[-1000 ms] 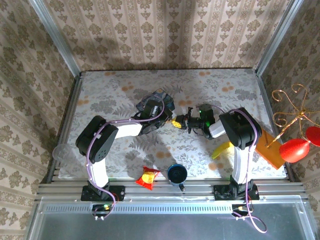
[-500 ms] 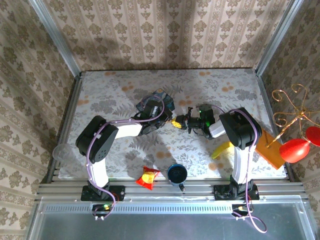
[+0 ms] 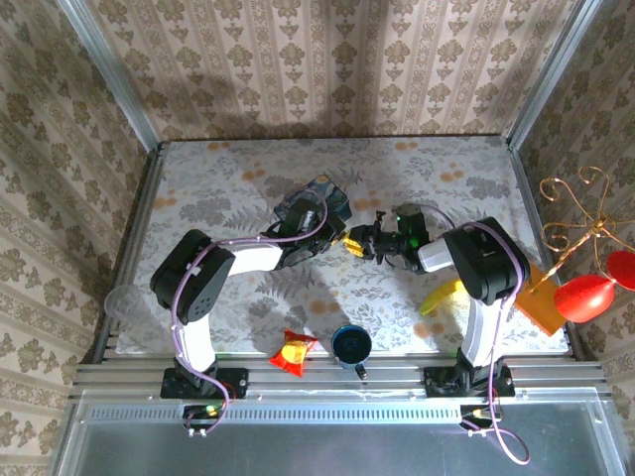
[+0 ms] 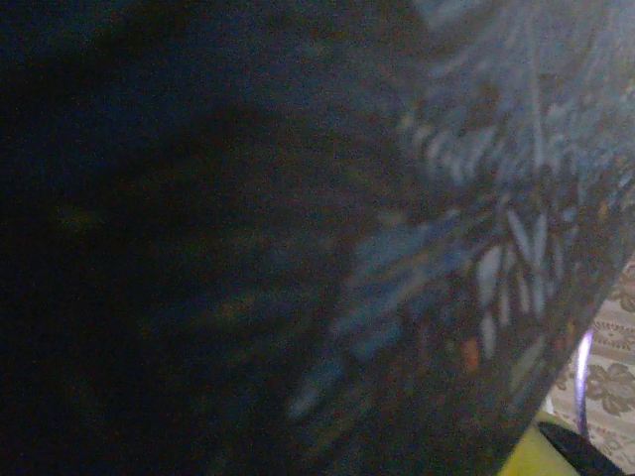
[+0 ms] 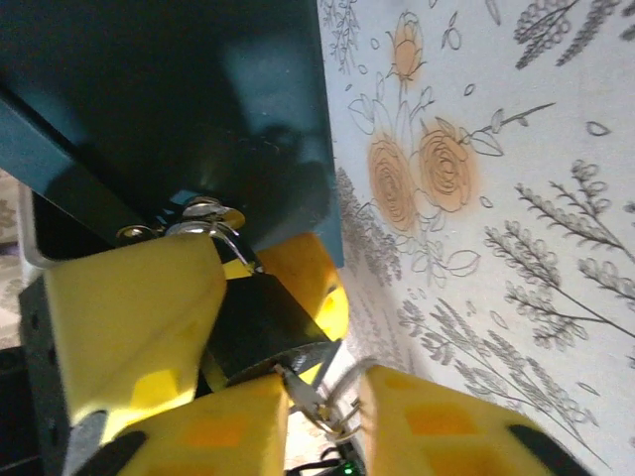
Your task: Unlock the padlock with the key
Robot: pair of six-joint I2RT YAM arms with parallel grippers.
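I see a table [image 3: 218, 178] covered with a grey-and-orange flower cloth, and damask wallpaper [image 3: 327, 59] around it. Near the centre my left gripper [image 3: 340, 239] clamps the padlock [image 5: 260, 322], whose shackle sits at the edge of the blue tin [image 3: 319, 194], at 11 o'clock. From 3 o'clock my right gripper [image 3: 367, 241] lets go of the key [image 5: 303, 389] at the padlock.

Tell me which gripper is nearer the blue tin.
Left. The left gripper sits right beside the blue tin, clamping the padlock at its edge; the right gripper is farther out, on the padlock's other side, letting go of the key.
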